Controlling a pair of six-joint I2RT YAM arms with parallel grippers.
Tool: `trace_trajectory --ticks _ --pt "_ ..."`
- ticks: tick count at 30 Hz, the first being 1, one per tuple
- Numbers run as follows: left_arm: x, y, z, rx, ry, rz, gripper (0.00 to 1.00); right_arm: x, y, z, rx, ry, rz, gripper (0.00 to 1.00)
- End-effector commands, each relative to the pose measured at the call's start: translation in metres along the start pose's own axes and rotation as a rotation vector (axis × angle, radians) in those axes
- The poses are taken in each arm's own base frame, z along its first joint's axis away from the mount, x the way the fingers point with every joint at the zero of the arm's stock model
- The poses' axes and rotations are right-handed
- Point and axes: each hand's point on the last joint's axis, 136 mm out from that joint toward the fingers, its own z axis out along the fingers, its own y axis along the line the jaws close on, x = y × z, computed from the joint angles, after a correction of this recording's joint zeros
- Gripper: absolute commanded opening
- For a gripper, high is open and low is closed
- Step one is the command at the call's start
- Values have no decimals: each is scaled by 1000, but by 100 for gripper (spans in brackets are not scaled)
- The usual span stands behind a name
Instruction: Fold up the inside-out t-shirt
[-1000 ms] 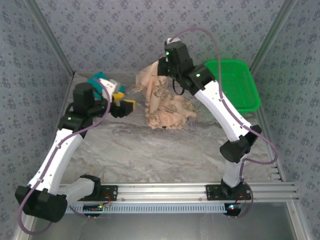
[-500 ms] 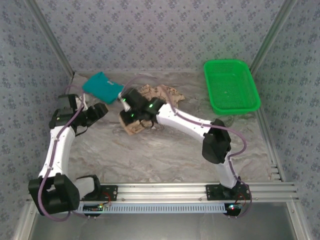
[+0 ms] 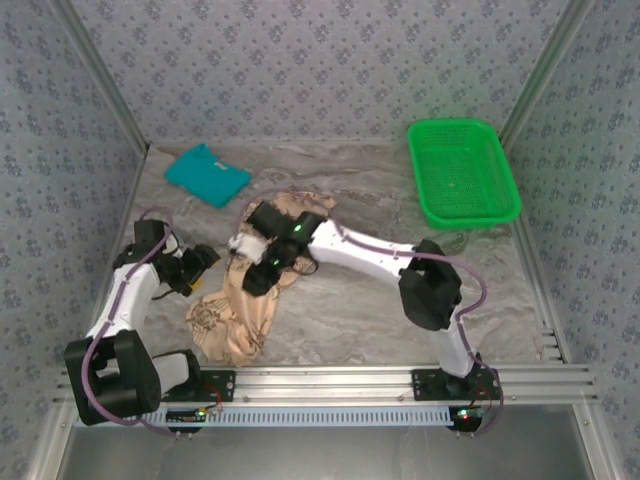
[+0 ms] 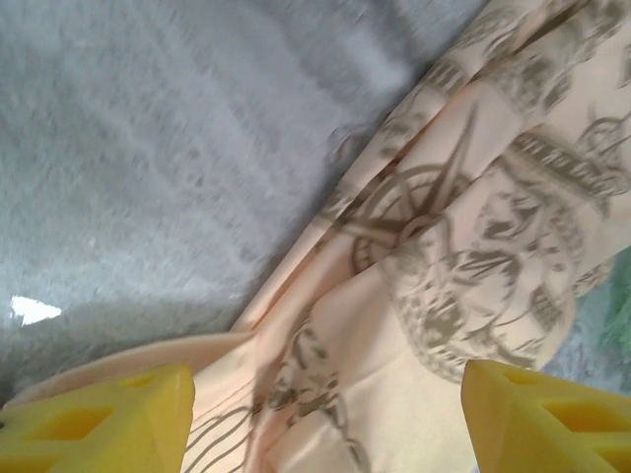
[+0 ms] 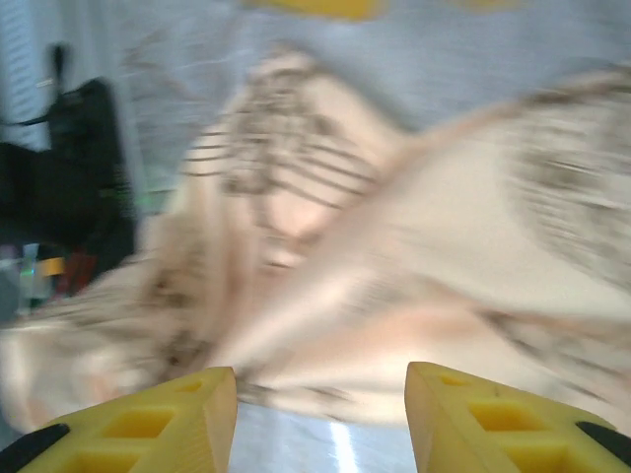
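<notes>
Over the inside-out t-shirt (image 3: 232, 315), right gripper (image 3: 257, 277) hovers, jaws apart

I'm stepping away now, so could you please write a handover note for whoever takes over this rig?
Grippers: left gripper open, over the inside-out t-shirt; right gripper open, above its middle.
Things: the shirt lies crumpled in a long strip from mid-table toward the near-left edge; teal folded shirt at far left.
Done: no neat fold visible.
Left: spread it flat, then fold.
</notes>
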Motion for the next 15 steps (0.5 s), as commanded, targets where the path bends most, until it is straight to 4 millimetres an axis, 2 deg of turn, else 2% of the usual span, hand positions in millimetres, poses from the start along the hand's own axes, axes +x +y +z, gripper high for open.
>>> trace_trajectory --ticks 1,3,5,9,11,14,15 --pt "26 23 5 -66 61 -66 71 4 -24 -24 94 -12 -34 52" --pt "36 41 5 -130 49 -119 69 8 -39 -15 138 13 -31 53" --pt "38 48 3 -148 24 -148 68 8 -54 0 180 34 -16 53" --pt "43 59 7 -187 26 -201 64 1 -61 35 189 21 36 56" --pt "49 63 10 -204 42 -209 63 9 -72 52 238 46 82 56" --pt "50 73 13 -274 18 -201 59 19 -97 66 300 41 144 52" --pt "48 78 14 -297 1 -203 56 24 -106 65 313 41 172 42"
